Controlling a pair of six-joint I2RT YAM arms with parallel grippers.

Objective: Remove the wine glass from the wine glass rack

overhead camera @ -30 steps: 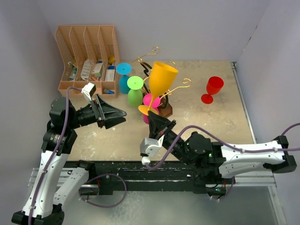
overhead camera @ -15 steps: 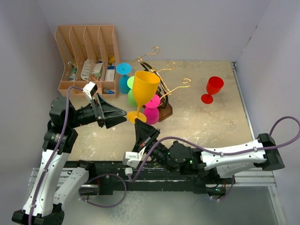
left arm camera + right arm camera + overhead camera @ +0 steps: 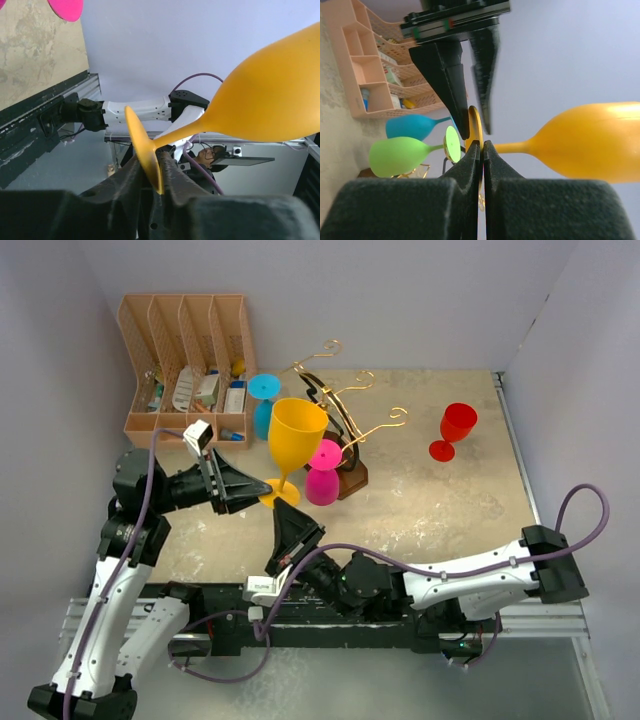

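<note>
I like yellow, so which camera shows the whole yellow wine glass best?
Top external: the yellow wine glass shows whole, bowl to foot. Both wrist views show foot and stem close but crop the bowl.

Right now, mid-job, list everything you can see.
wine glass rack: one, gold, centre
yellow glass: one, yellow, airborne, off the rack
pink glass: one, pink, at the rack
blue glass: one, blue, left of rack
green glass: one, green, beside blue
red glass: one, red, upright, right side
desk organiser: one, tan, far-left corner
table: one, beige, underneath
right gripper: black, shut on yellow glass's foot
left gripper: black, astride that foot
</note>
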